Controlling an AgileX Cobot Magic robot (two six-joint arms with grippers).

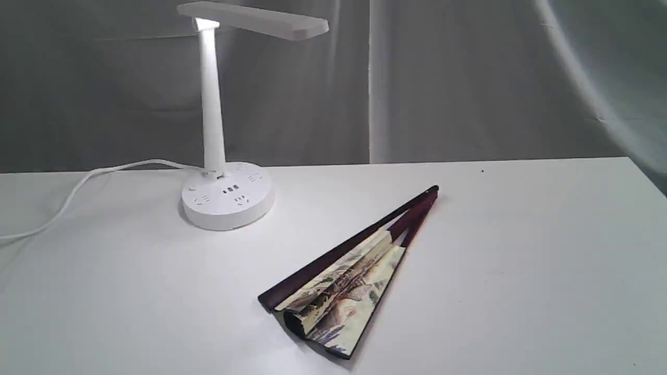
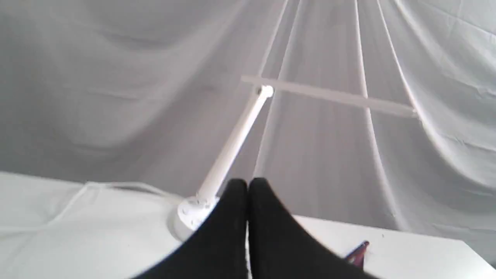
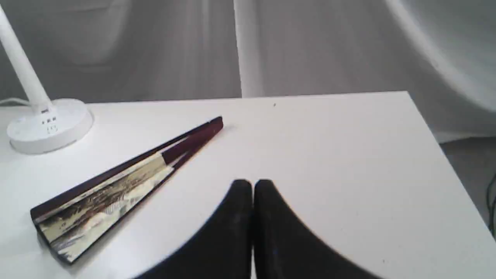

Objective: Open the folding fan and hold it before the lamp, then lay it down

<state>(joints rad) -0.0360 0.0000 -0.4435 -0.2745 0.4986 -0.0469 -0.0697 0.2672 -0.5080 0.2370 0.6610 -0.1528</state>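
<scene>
The pleated cream paper folding fan point(image 1: 344, 284), with dark maroon wooden ribs and a painted village scene, lies flat on the white table point(image 1: 521, 260). It is only partly spread, its leaves bunched into a narrow wedge. It sits in front of and to the right of the white plastic desk lamp point(image 1: 212, 120), clear of the lamp's round socket base. The fan's pivot end lies level with that base, and its wide paper end lies farther forward of the lamp. The lamp stands upright on the table. The left gripper point(image 2: 247, 186) hangs before the lamp's stem, black fingers pressed together on nothing. The right gripper point(image 3: 252, 186), likewise closed and empty, hovers over bare table beyond the fan from the lamp, touching neither
</scene>
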